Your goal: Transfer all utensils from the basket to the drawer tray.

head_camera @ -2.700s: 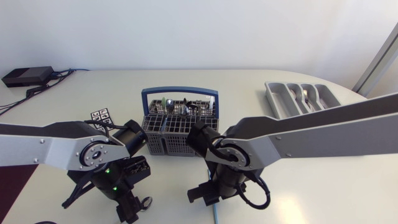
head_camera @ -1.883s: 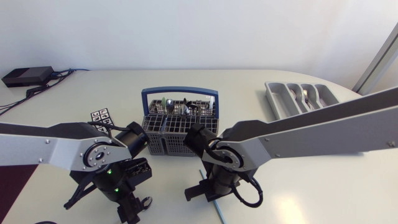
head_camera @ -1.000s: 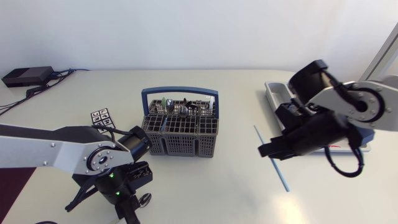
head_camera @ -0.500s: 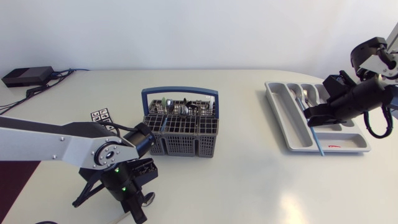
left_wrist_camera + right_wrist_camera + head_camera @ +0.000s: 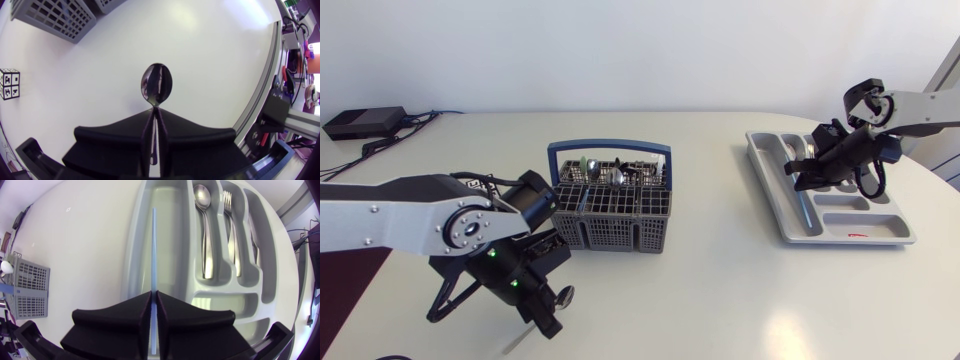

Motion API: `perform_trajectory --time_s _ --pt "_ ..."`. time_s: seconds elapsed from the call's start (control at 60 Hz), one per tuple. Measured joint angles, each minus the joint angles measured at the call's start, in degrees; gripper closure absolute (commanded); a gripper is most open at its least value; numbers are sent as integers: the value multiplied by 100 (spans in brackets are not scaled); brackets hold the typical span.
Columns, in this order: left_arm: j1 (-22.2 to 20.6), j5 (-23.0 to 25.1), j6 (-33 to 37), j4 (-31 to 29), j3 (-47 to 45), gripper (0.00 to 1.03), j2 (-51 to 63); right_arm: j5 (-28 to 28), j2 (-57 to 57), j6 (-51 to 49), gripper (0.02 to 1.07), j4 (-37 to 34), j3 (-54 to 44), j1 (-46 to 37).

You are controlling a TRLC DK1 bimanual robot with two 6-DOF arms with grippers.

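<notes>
**Blue stick** point(image 5: 153, 245). A thin, straight utensil clamped between the closed fingers of the right pincer point(image 5: 154, 294). It lies lengthwise over the long outer compartment of the tray point(image 5: 170, 240). This alignment probably lets it drop in on release without bridging a divider. Whether its far end touches the floor of the compartment cannot be told.

**Spoon** point(image 5: 156, 90). Its handle is pinched in the closed left pincer point(image 5: 156, 116) and its bowl projects ahead of the fingertips. It hangs over bare desk point(image 5: 700, 300) on the near side of the basket point(image 5: 610, 215), toward the left arm. It is already being moved.

**Basket.** It stands mid-desk. Several utensils point(image 5: 605, 175) stand upright in its rear cells, so the transfer appears only partly done.

**Tray.** It lies well apart from the basket, on the right arm's side. Its narrow compartments hold a second spoon point(image 5: 202, 225) and a fork point(image 5: 231, 230). A third piece lies beside the fork but is too edge-on to name.

**Comparison of views.**
- The head view shows both arms and the gap between basket and tray. The stick is partly visible there, on the near side of the right pincer.
- The right wrist view shows the stick's alignment and the sorted cutlery.
- The left wrist view confirms the grip on the spoon's handle, but shows only a corner of the basket.
</notes>
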Motion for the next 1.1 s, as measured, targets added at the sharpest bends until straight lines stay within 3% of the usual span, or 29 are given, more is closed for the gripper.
perform_trajectory --time_s 0.217,0.433,0.533,0.6,0.717,0.917,1.1 --pt "114 286 -210 -13 365 100 -398 114 813 223 93 339 509 61" --pt "181 560 -278 153 544 100 -669 153 881 236 88 798 433 103" --pt "181 693 -350 313 693 100 -728 306 710 260 36 848 275 118" --pt "181 780 -380 437 778 100 -767 446 531 310 17 846 151 144" --pt "181 874 -476 629 879 100 -798 455 92 343 10 841 -116 192" --pt "339 1084 -643 1104 1060 100 -815 396 -1043 345 9 850 -706 535" --pt "514 1283 -979 1576 1517 100 -772 -177 -2175 660 9 964 -1322 1305"
